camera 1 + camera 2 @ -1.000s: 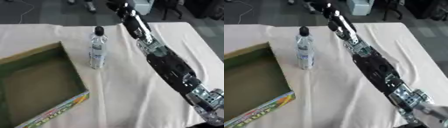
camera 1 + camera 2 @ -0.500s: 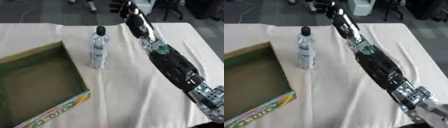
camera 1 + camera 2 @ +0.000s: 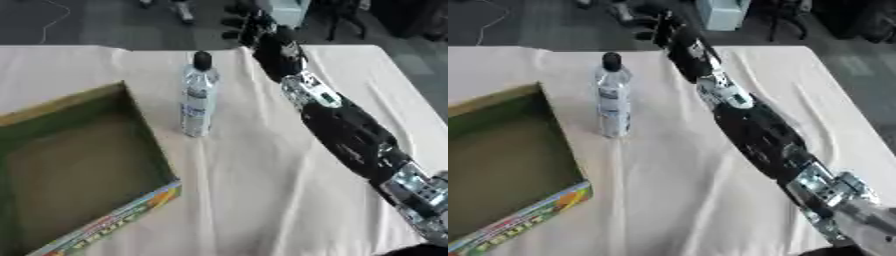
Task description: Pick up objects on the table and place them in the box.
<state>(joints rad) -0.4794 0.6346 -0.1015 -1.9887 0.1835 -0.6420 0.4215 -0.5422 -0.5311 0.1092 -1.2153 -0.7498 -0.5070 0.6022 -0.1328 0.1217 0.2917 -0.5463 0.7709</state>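
Note:
A clear plastic water bottle (image 3: 198,97) with a black cap stands upright on the cream-clothed table. Left of it lies an open cardboard box (image 3: 147,136), green inside, with a colourful printed front edge; nothing shows in it. My right arm stretches from the lower right corner diagonally up across the table. My right hand (image 3: 661,24) hovers at the far edge, above and to the right of the bottle's cap, not touching it. Its fingers are spread towards the left and hold nothing. My left hand is out of sight.
The cream cloth (image 3: 262,190) covers the table and lies wrinkled. Beyond the far edge there is dark floor with a pale blue-white unit (image 3: 282,10) and chair legs. My right forearm (image 3: 350,137) lies over the table's right half.
My right hand has dropped a little lower and nearer, closer to the bottle's cap. The bottle and the box have stayed in place.

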